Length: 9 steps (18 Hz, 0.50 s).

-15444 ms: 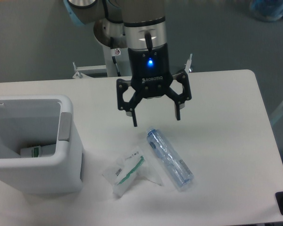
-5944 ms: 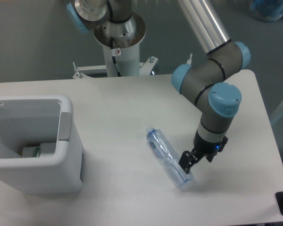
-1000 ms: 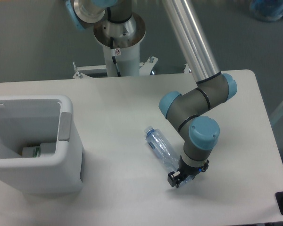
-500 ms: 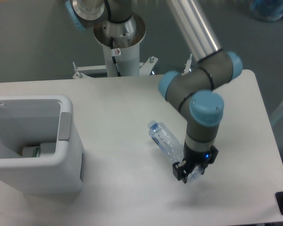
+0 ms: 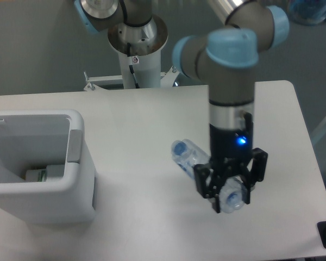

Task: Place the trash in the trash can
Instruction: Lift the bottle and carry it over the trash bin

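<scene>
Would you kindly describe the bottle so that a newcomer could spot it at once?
Start at the white trash can on the table's left, then look right to the arm's black gripper. Clamped between its fingers is the bottle, a crushed, clear bluish plastic one. It is the only see-through thing in the gripper.

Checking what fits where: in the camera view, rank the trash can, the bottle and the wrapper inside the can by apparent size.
1. trash can
2. bottle, raised nearer the camera in the gripper
3. wrapper, partly hidden
</scene>
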Each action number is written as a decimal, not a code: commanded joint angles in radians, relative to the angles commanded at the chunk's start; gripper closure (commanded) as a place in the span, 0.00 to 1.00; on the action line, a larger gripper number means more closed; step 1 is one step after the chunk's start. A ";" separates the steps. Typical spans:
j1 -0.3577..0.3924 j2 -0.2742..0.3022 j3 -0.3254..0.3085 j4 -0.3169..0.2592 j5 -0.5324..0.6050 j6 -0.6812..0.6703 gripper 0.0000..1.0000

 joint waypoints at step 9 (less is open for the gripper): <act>-0.121 0.058 0.040 0.069 -0.065 0.003 0.33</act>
